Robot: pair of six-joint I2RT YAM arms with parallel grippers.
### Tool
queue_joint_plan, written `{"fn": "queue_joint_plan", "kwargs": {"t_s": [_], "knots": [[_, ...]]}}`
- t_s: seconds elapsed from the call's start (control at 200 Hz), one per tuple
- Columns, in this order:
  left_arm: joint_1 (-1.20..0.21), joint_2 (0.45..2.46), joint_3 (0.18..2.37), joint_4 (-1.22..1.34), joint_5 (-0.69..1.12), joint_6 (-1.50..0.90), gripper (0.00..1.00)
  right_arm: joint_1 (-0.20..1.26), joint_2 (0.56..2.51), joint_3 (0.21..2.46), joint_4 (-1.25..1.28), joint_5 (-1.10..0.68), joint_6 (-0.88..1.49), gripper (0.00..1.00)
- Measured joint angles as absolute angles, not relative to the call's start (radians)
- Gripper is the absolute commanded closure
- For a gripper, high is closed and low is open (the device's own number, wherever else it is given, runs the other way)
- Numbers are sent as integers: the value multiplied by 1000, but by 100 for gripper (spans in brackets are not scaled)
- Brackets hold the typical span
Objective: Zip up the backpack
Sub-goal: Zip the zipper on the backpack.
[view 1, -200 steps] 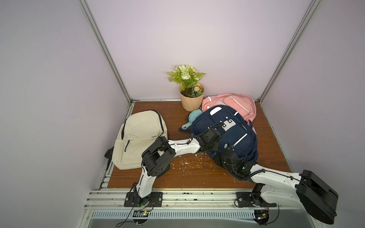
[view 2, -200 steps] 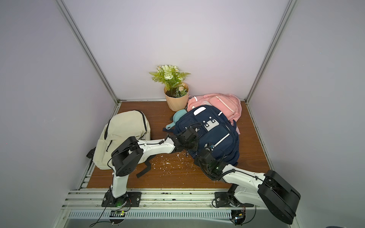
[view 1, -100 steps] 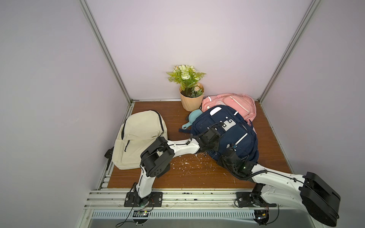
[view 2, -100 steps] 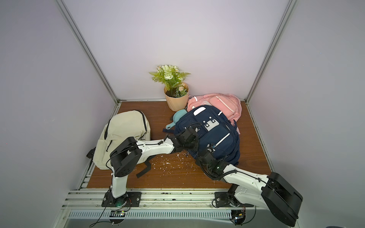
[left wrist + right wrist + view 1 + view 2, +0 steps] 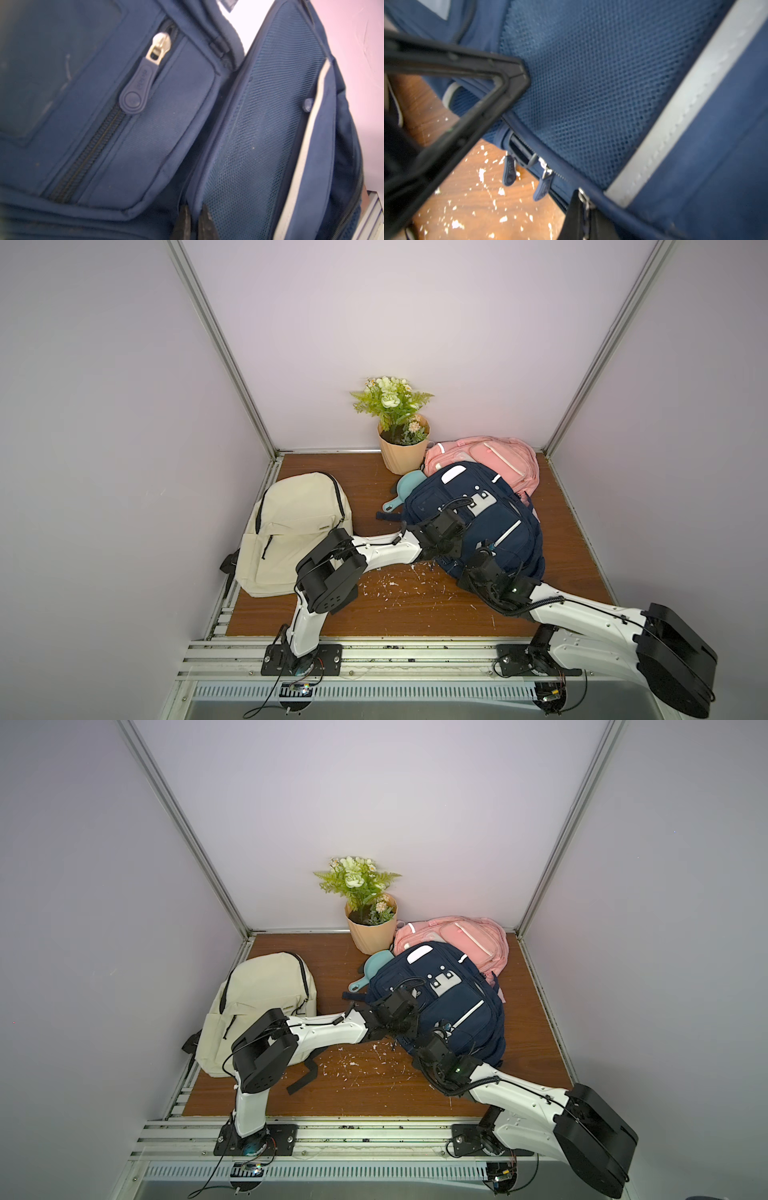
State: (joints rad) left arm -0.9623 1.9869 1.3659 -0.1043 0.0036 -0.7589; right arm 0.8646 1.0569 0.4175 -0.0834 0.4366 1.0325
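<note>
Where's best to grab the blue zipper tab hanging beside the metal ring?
Probably the zipper tab's wider lower end, pinched across its flat faces from the table side: it dangles free below the navy backpack's edge.

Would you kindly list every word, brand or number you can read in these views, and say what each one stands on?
Rubber zipper pull on the navy backpack: raised lettering, too blurred to read.
Small label on the cream backpack: too small to read.
No other text shows in any view.
</note>
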Motion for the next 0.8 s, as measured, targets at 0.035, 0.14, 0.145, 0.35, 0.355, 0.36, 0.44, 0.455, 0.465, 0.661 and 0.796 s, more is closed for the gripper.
{"fn": "queue_joint_plan", "kwargs": {"t_s": [0.035,0.14,0.145,0.35,0.355,0.36,0.44,0.455,0.465,0.661,0.796], "knots": [[-962,1987,1378,-118,4,-755,100,865,1032,417,-104,439,1028,100],[-960,1987,1403,-154,4,-744,100,865,968,409,-155,439,1026,100],[-960,1987,1405,-156,4,-743,100,865,966,408,-157,439,1026,100],[-943,1987,1472,-253,2,-699,100,864,840,370,-216,434,1025,100],[-942,1987,1473,-255,2,-698,100,864,836,370,-216,432,1025,100],[-941,1987,1476,-258,2,-695,100,864,834,370,-217,432,1024,100],[-934,1987,1507,-299,-4,-676,100,863,804,371,-214,421,1004,100],[-933,1987,1510,-304,-5,-673,100,863,801,371,-213,417,1000,100],[-933,1987,1514,-308,-6,-672,100,863,798,372,-213,415,997,100],[-926,1987,1526,-337,-12,-654,100,864,801,402,-245,403,969,100],[-921,1987,1526,-349,-14,-653,100,865,783,403,-299,417,982,100]]}}
